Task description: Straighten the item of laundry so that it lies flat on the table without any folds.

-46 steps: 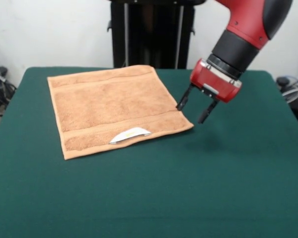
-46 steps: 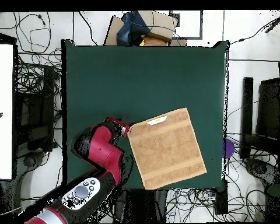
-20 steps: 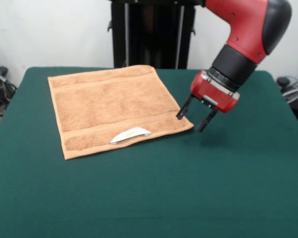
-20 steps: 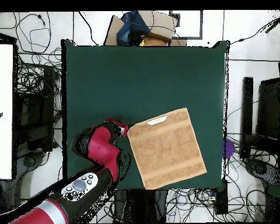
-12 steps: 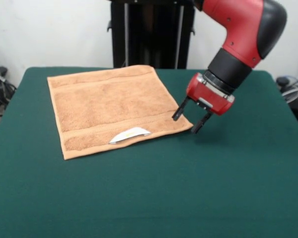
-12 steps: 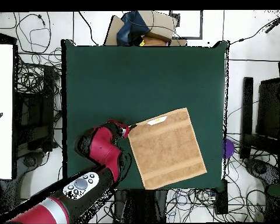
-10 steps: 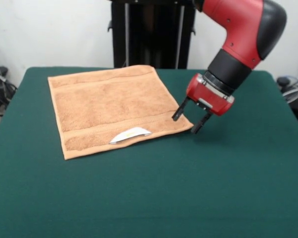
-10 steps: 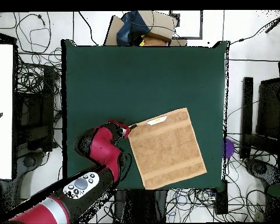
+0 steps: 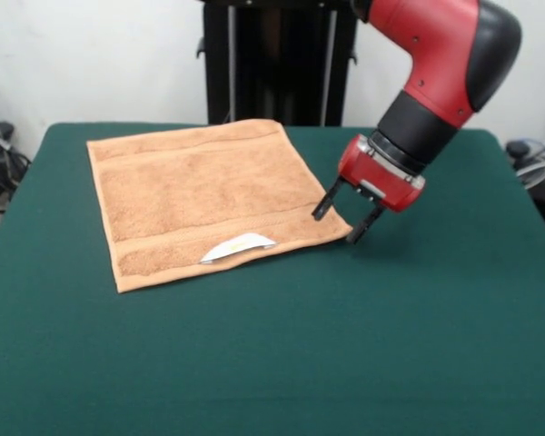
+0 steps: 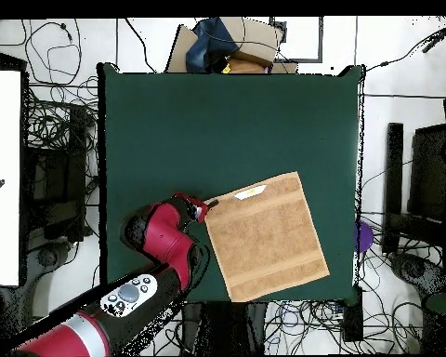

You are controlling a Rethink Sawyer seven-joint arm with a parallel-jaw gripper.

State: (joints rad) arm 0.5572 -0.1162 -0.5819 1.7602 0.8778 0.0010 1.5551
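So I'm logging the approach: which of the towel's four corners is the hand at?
The hand straddles the towel's corner on the label edge, the right end in the front view; the other three corners lie untouched.

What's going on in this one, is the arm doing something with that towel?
The red and black arm's pincer hangs open at one corner of the small tan terry towel, one finger over the cloth and one beyond its edge, not gripping it. The towel lies spread flat on the dark green felt table, white label showing at one edge, no folds visible.
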